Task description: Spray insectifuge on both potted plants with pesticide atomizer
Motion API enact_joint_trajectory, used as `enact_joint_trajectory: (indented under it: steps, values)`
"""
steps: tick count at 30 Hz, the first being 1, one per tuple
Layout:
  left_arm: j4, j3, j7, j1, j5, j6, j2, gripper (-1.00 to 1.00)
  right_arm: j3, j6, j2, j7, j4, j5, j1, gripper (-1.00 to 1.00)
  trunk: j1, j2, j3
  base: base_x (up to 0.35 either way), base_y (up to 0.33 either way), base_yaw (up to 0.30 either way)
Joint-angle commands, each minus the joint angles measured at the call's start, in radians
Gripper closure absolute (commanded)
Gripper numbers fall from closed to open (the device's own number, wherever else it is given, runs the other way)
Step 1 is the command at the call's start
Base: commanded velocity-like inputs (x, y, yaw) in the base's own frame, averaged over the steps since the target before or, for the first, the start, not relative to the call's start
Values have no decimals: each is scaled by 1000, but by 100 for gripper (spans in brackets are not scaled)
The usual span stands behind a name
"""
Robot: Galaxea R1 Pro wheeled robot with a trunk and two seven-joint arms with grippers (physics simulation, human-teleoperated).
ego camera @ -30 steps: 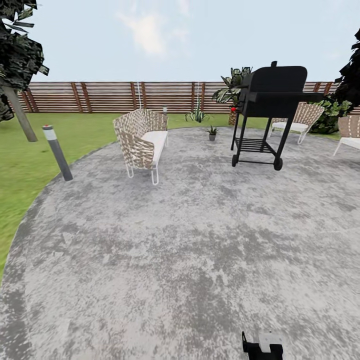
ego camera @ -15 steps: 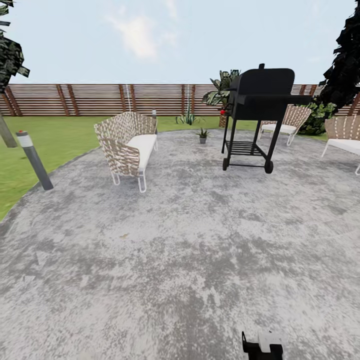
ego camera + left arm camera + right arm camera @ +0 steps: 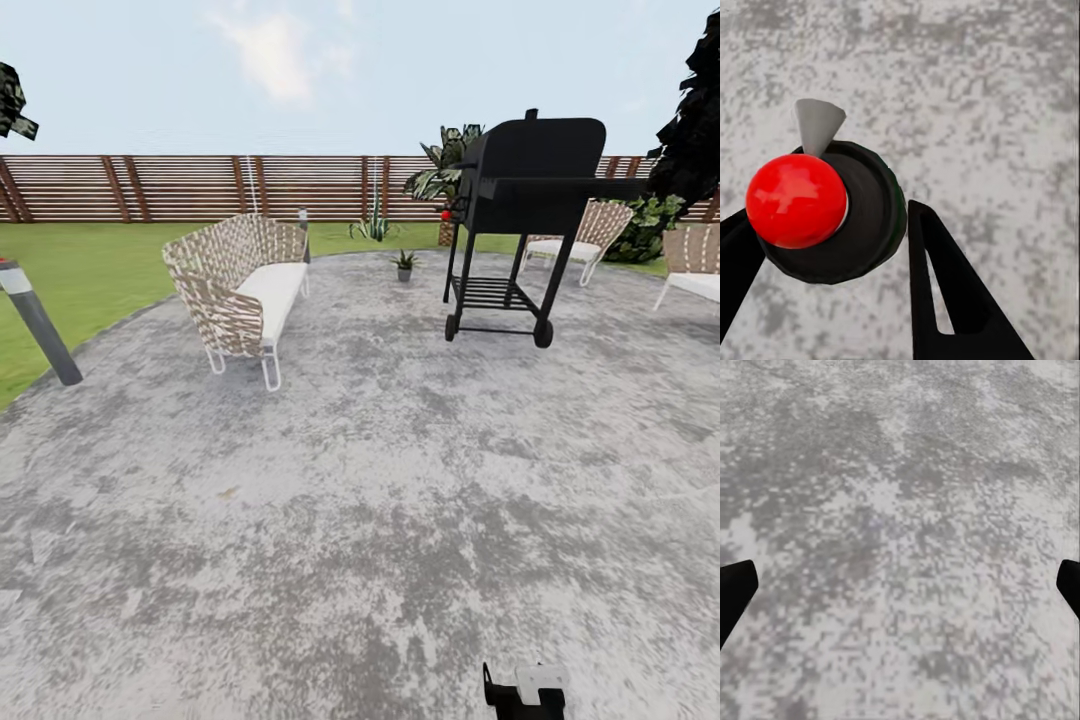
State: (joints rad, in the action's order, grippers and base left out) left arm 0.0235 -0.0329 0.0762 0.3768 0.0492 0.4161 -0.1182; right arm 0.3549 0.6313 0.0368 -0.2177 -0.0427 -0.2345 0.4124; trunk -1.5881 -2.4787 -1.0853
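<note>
Bright, even daylight; wrist renders look coarse, perhaps pixelated.

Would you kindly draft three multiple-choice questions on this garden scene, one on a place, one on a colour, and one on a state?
1. Where does the small potted plant stand?
A. Between the woven sofa and the black grill
B. On the sofa
C. Under the grill

2. What colour is the ball topping the atomizer?
A. Blue
B. Red
C. Yellow

3. How is the right pincer?
A. Shut on a pot
B. Shut on a hose
C. Open, holding nothing

Answers: 1 A, the head view shows it at the far patio edge between them. 2 B, the left wrist view shows a red ball. 3 C, its fingertips sit far apart over bare paving.
</note>
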Motion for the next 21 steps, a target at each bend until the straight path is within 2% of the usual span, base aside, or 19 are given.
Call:
enact_joint_trajectory:
  steps: [1, 21]
  values:
    - [-1, -2, -1, 1, 5, 4, 0, 100, 9, 1, 0, -4, 0, -6, 0, -100, 0, 0, -1, 334, -106, 0]
    - [-1, -2, -1, 1, 4, 4, 1, 100, 9, 2, 4, -2, 1, -5, 0, -100, 0, 0, -1, 334, -101, 0]
